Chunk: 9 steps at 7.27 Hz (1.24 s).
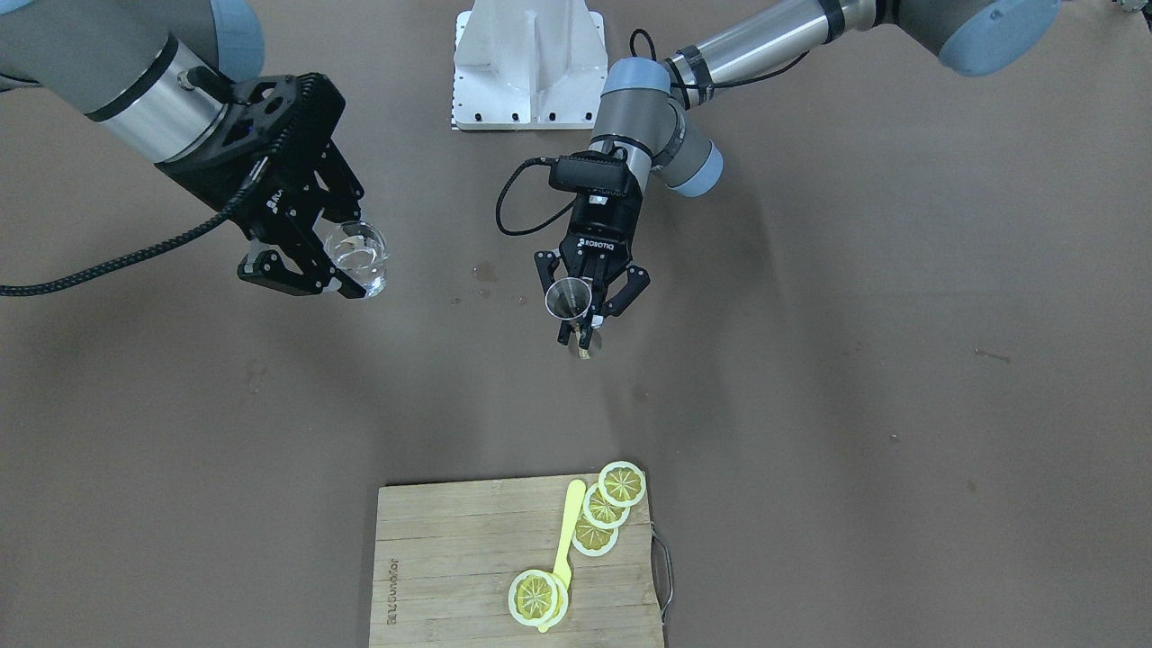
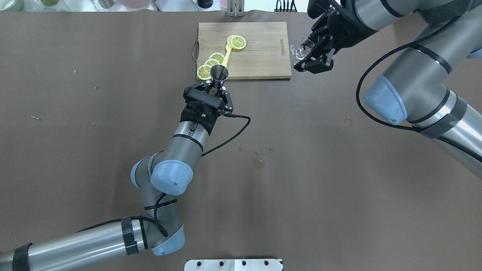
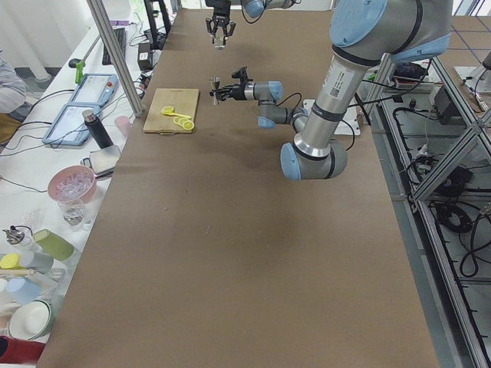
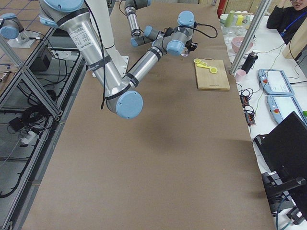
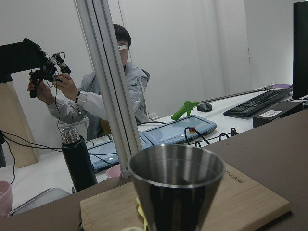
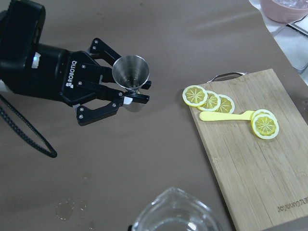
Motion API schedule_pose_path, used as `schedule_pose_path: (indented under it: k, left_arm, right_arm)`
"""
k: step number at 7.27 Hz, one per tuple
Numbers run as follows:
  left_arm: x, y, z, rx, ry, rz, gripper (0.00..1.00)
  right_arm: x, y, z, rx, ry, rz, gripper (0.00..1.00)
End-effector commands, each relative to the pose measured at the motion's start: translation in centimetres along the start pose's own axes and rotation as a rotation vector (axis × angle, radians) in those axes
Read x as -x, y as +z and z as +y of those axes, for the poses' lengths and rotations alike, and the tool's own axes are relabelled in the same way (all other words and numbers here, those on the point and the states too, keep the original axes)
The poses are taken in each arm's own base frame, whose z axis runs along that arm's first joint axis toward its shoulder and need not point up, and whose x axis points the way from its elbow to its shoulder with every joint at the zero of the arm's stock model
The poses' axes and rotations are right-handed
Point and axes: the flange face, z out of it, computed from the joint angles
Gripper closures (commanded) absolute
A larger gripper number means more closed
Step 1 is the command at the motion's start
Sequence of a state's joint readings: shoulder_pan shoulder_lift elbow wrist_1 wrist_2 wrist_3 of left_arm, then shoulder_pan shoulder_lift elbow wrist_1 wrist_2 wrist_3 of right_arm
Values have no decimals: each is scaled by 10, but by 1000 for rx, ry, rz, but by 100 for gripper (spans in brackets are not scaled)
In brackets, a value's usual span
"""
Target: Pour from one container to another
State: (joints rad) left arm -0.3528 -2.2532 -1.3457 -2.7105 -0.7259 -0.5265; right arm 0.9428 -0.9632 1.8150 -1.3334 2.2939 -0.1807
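Observation:
The small clear glass cup [image 1: 357,256] hangs above the table with my right gripper [image 1: 346,273] shut on it; its rim fills the bottom of the right wrist view [image 6: 175,214]. My left gripper [image 1: 579,324] is shut on the narrow waist of the grey steel jigger [image 1: 569,300], which stands upright with its open cone up. In the overhead view the jigger [image 2: 219,72] is near the cutting board's corner, and the cup [image 2: 300,50] is well off to its right. The two containers are apart. The jigger's upper cone [image 5: 175,187] shows at the bottom middle of the left wrist view.
A wooden cutting board [image 2: 260,49] lies at the table's far side with several lemon slices [image 2: 237,42] and a yellow pick [image 2: 227,55] on it. Small wet spots [image 2: 258,163] mark the brown table. A person [image 5: 106,96] sits behind a metal post [image 5: 108,86].

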Motion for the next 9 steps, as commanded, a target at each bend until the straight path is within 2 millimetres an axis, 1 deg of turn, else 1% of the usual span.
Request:
schedule_pose_path:
  k: [1, 3, 5, 6, 7, 8, 9]
  left_arm:
    - [0, 0, -1, 0, -1, 1, 100]
    - [0, 0, -1, -1, -1, 0, 100]
    - [0, 0, -1, -2, -6, 1, 100]
    - [-1, 0, -2, -3, -9, 1, 100]
    - [0, 0, -1, -3, -8, -2, 100]
    - [1, 0, 1, -1, -6, -2, 100]
    - [3, 0, 2, -2, -7, -2, 100]
  right_arm:
    - [14, 22, -26, 61, -37, 16, 100]
    - [20, 24, -45, 98, -66, 15, 100]
    - [23, 19, -63, 88, -85, 12, 100]
    - [24, 23, -72, 85, -90, 1, 100]
    - [27, 31, -83, 90, -95, -5, 100]
    - [30, 43, -99, 103, -102, -16, 100]
    - [28, 46, -105, 123, -123, -21, 100]
